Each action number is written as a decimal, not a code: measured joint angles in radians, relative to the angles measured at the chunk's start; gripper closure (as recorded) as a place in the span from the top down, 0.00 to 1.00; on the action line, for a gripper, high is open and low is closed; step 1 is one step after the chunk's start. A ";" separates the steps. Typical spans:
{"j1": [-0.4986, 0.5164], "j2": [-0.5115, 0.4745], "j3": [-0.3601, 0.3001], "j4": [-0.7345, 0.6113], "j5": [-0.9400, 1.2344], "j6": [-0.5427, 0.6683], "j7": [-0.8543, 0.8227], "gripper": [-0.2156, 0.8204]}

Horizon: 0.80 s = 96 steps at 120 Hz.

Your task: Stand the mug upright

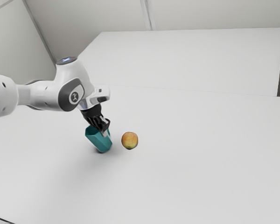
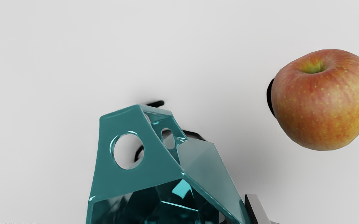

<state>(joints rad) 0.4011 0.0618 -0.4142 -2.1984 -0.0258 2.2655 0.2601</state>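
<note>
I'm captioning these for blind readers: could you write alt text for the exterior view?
A tilted teal mug on a white table, with a robot arm's black gripper at its rim. The arm reaches in from the exterior view's left; an apple lies beside the mug.

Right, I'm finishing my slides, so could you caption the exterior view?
Robot hand at a tilted teal mug, with an apple close by.

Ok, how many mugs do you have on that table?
1. The teal mug is tilted, at my hand, with the apple beside it toward the exterior view's right. I see no second mug, though my arm could hide something.
</note>
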 joint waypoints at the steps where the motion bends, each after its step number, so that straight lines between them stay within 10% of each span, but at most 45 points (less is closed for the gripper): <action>1: 0.000 0.000 -0.001 0.000 0.000 0.000 -0.001 0.04; 35: 0.003 0.007 -0.007 -0.005 -0.006 0.005 -0.031 0.12; 96: -0.002 -0.047 -0.038 -0.001 -0.012 -0.021 -0.043 0.58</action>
<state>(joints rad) 0.3992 0.0149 -0.4520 -2.1997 -0.0377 2.2443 0.2174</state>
